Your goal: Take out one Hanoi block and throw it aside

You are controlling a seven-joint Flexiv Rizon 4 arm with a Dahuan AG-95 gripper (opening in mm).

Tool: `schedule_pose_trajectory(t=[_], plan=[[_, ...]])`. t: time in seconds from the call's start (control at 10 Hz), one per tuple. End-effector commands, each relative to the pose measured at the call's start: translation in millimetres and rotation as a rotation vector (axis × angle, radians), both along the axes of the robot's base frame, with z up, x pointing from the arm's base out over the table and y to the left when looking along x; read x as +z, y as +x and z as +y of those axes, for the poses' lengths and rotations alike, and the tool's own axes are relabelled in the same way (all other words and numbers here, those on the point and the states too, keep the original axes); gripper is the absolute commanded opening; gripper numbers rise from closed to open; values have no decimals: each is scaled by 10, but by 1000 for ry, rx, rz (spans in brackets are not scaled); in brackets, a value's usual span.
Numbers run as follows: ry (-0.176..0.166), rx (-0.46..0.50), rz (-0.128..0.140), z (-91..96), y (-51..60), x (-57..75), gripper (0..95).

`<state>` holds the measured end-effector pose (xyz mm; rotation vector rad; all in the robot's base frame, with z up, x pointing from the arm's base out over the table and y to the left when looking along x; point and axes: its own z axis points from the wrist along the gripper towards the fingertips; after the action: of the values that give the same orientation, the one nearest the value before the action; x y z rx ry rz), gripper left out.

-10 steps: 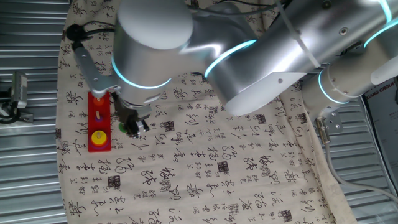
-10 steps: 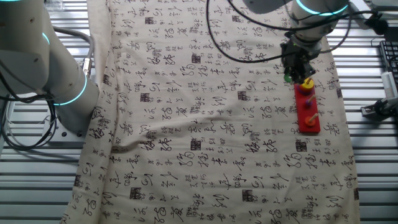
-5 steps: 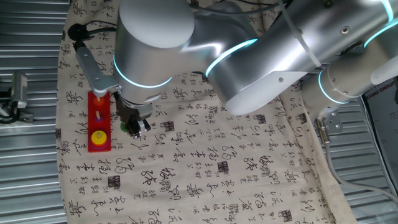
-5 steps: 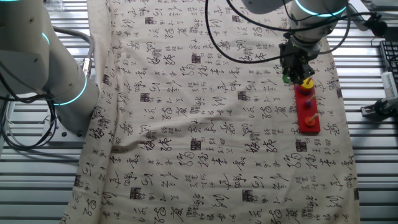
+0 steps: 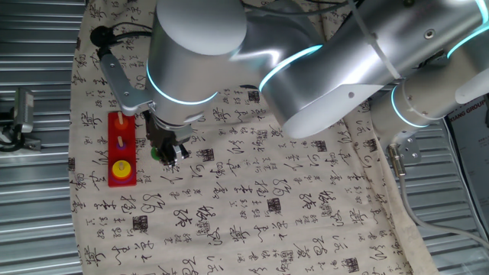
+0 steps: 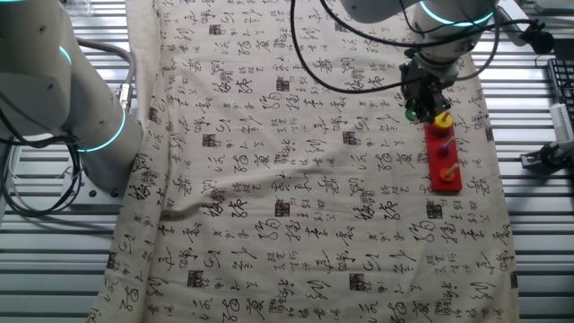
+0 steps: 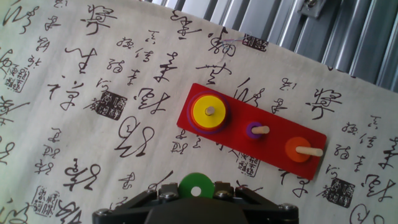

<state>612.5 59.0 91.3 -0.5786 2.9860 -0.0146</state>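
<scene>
My gripper (image 5: pixel 166 153) is shut on the small green Hanoi block (image 7: pixel 196 185), a ring with a centre hole, and holds it above the cloth beside the red peg base (image 7: pixel 251 132). The green block also shows at the fingertips in one fixed view (image 5: pixel 157 153) and in the other fixed view (image 6: pixel 411 114). The base (image 5: pixel 121 150) carries a yellow disc (image 7: pixel 210 111) on one peg, a small purple disc (image 7: pixel 254 130) on the middle peg and an orange disc (image 7: pixel 297 150) on the last peg.
A cloth printed with black calligraphy (image 5: pixel 252 206) covers the table. Bare metal slats (image 5: pixel 34 191) lie past its edges. The large arm body (image 5: pixel 306 69) hangs over the table's middle. A second arm (image 6: pixel 63 81) stands at the cloth's left edge in the other fixed view.
The gripper has moved a little away from the red base with the green block in it, and the arm's body has shifted slightly.
</scene>
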Motion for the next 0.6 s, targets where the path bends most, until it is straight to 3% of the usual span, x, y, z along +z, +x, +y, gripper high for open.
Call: schedule_pose_trajectory(t=[0.1, 0.6], plan=[[2, 0, -5, -3, -9, 9, 0], [11, -6, -8, -3, -9, 9, 0]])
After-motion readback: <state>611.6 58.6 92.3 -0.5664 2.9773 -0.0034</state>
